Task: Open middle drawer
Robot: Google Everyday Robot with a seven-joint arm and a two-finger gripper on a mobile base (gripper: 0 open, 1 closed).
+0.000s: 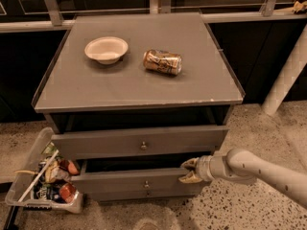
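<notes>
Grey, rigid board, the middle drawer [120,181] stands partly out left of my gripper [191,171], opening around its top right edge; probably a stiff slider, best pulled squarely at the knob [146,184].

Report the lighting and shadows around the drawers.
Camera view: soft, even light on the cabinet top; deep shadow fills the gap above the middle drawer, where the tool sits at the drawer's right end; the background is dark.

Grey middle drawer [115,181], tan pincer [188,171] at its right end — cream bowl [106,49], gold can [162,62], speckled floor [249,212].
</notes>
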